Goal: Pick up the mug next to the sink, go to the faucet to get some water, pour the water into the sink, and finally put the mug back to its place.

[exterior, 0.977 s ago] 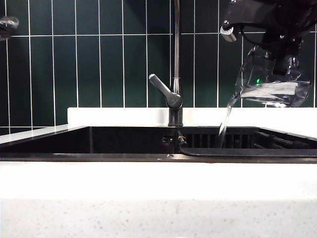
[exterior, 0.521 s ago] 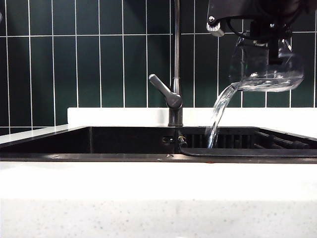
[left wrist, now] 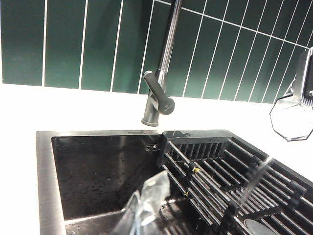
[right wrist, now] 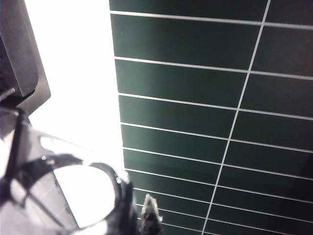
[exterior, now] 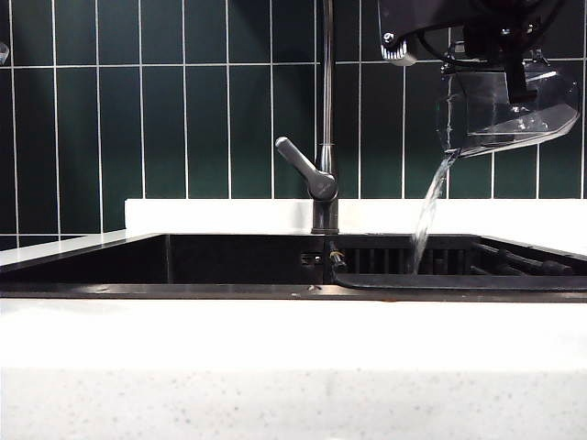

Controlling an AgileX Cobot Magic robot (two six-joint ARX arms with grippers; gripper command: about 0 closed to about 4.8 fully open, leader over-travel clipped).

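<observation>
While the right gripper (exterior: 509, 69) keeps its jaws clamped on the mug (exterior: 509, 110), high at the right of the exterior view above the ribbed rack side of the sink (exterior: 275, 291), the mug has tipped further than half a second ago: the water left inside now sits as a thin wedge against its lower wall, and the stream (exterior: 429, 206) falling from the lip has thinned from a thick ribbon to a narrow thread. Pour looks nearly spent; returning the mug to its place remains. Faucet (exterior: 323, 183) stands apart, left of the stream. Left gripper (left wrist: 144, 208), closed and empty, hangs over the basin, well clear
</observation>
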